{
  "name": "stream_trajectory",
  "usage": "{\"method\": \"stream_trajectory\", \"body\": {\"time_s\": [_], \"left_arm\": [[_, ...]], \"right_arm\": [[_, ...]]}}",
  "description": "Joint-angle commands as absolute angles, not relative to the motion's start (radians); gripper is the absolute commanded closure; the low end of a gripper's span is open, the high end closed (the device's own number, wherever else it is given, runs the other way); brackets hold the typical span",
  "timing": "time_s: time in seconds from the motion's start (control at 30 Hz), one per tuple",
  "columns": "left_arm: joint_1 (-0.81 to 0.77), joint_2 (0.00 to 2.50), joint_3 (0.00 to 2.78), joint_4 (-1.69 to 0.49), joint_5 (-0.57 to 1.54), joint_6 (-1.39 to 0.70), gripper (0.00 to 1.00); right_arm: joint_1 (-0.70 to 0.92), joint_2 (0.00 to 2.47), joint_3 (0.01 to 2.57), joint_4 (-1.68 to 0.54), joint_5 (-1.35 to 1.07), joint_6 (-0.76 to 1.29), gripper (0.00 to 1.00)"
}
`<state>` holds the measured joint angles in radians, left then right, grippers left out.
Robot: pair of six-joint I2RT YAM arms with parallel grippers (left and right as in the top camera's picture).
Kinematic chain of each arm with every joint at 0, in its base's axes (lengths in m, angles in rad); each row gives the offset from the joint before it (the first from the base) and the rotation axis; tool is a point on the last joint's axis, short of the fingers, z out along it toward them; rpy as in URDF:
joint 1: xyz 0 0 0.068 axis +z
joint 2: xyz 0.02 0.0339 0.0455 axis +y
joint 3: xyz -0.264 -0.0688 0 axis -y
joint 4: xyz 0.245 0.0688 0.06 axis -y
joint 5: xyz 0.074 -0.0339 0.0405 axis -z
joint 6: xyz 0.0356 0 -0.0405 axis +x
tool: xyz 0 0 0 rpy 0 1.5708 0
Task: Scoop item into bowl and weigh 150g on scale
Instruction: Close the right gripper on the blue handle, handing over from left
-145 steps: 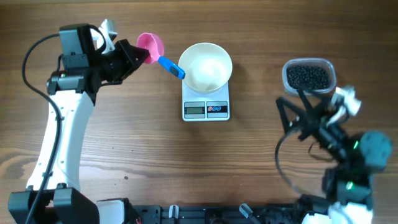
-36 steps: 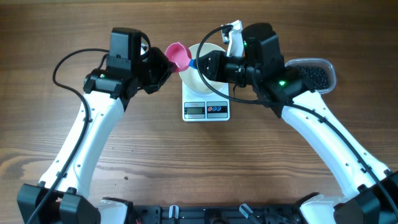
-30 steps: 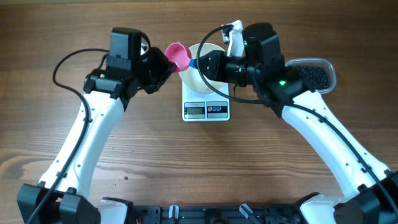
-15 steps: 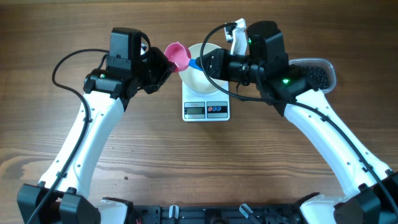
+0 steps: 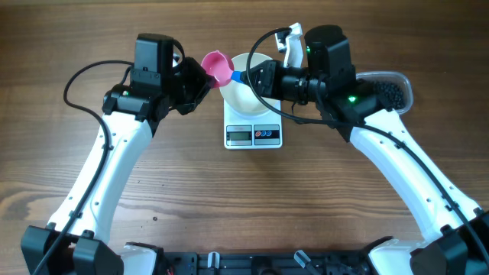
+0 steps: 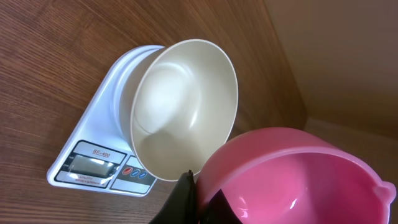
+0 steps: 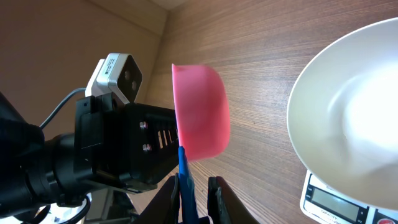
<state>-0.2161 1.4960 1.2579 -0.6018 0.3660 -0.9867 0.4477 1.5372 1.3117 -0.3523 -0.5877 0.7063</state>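
Black beads (image 5: pixel 390 93) lie heaped in a clear tub (image 5: pixel 405 80) near the desk's far edge, right side. Bowl (image 6: pixel 180 106) sits on scale (image 5: pixel 254 135), mid-desk. Pink scoop (image 5: pixel 218 67) is above the bowl's left rim. Left gripper (image 6: pixel 193 199) pinches its cup, right gripper's part-open fingers surround its blue handle.

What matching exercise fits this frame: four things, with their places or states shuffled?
Things: 1 bowl; 2 pink scoop; 3 beads; 4 scale.
Places or states: A in the clear tub; B under the bowl; C held by left gripper; D empty, on the scale.
Pairs: 1-D; 2-C; 3-A; 4-B.
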Motion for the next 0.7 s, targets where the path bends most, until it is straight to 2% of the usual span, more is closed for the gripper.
{"method": "stream_trajectory", "body": {"time_s": [0.0, 0.3, 0.37, 0.5, 0.53, 0.63, 0.67], "left_arm": [[-0.211, 1.493, 1.272, -0.595, 0.357, -1.003, 0.96], [-0.211, 1.493, 1.272, -0.598, 0.357, -1.003, 0.96], [-0.211, 1.493, 1.272, -0.599, 0.357, -1.003, 0.96], [-0.211, 1.493, 1.272, -0.600, 0.357, -1.003, 0.96], [-0.211, 1.493, 1.272, -0.600, 0.357, -1.003, 0.91], [-0.211, 1.493, 1.272, -0.600, 0.356, -1.003, 0.57], [-0.211, 1.493, 1.272, -0.600, 0.355, -1.003, 0.43]], "right_arm": [[0.443, 1.528, 1.328, -0.353, -0.608, 0.698, 0.81], [0.443, 1.528, 1.328, -0.353, -0.599, 0.688, 0.85], [0.439, 1.528, 1.328, -0.353, -0.600, 0.687, 0.96], [0.423, 1.528, 1.328, -0.353, -0.601, 0.682, 0.95], [0.417, 1.528, 1.328, -0.354, -0.601, 0.681, 0.96], [0.408, 1.528, 1.328, -0.355, -0.600, 0.673, 0.96], [0.404, 1.528, 1.328, -0.357, -0.601, 0.665, 0.95]]}}
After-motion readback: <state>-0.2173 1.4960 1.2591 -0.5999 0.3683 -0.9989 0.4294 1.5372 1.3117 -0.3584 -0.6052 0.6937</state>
